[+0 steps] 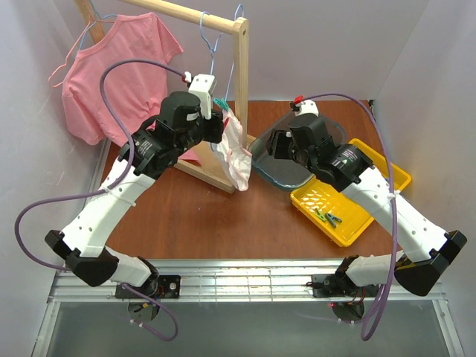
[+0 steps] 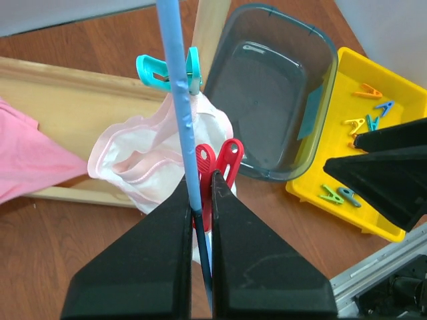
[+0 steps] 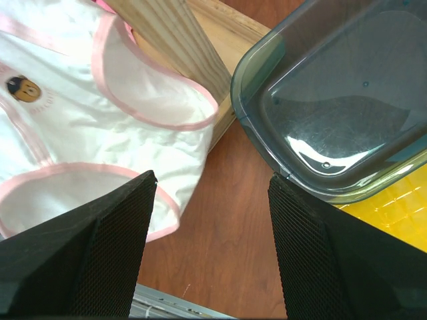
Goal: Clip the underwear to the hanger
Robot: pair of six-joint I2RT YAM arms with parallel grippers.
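I have my left gripper [image 2: 202, 185] pinched tight on a red peg [image 2: 218, 165], right against the hanger [image 2: 175, 67]. The underwear [image 2: 143, 160] hangs from that blue wire by a teal peg [image 2: 155, 71], beside the wooden stand [image 1: 239, 82] towards the desk's far edge. My right gripper [image 3: 210, 193] hovers with its jaws wide, between the underwear and the grey tub [image 3: 333, 100].

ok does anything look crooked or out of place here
The underwear looks askew: only one teal clip pins it to the hanger, so it droops bunched from that point. The left end effector grips a red clip beside the wire. Nothing looks spilled or damaged.
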